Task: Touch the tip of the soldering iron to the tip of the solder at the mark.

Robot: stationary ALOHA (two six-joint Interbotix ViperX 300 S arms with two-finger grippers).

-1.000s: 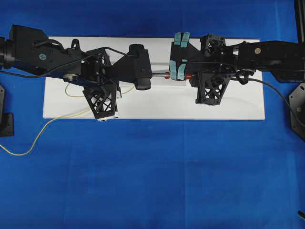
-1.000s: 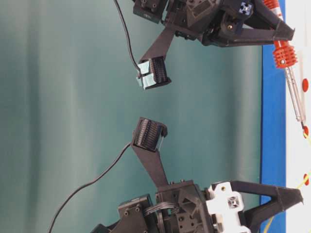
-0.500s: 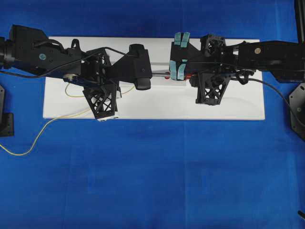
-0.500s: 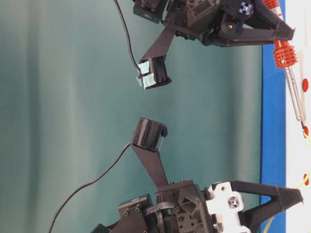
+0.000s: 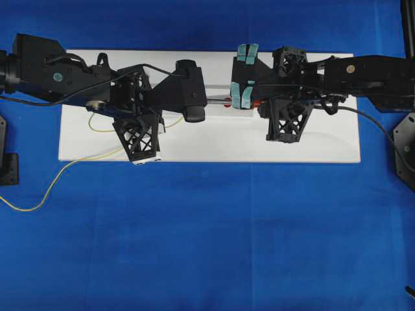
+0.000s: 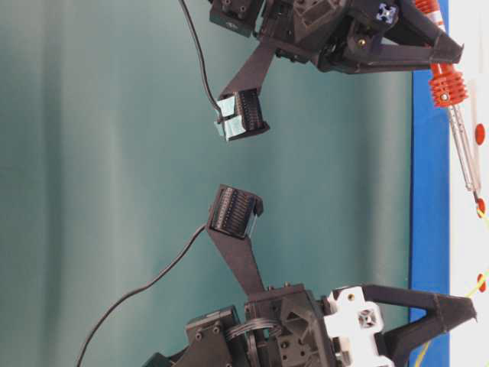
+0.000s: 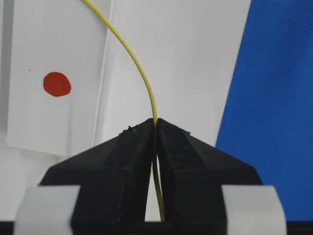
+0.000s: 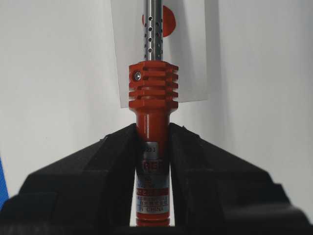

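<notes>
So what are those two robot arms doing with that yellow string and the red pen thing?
The left gripper is pinching the solder, a thin yellow wire. The right gripper is clamped on the red handle of the soldering iron. Both tools are held over a white board with red dot marks. In the table-level view, the iron's tip sits at one red dot, with the wire close by; whether they actually touch is too small to tell.

Soldering iron (image 8: 152,147) handle label: "CHINA" legible at bottom, partial "RE.." above, small no. ending "33" near top. Rest too small/hidden by jaws. No other legible txt.
</notes>
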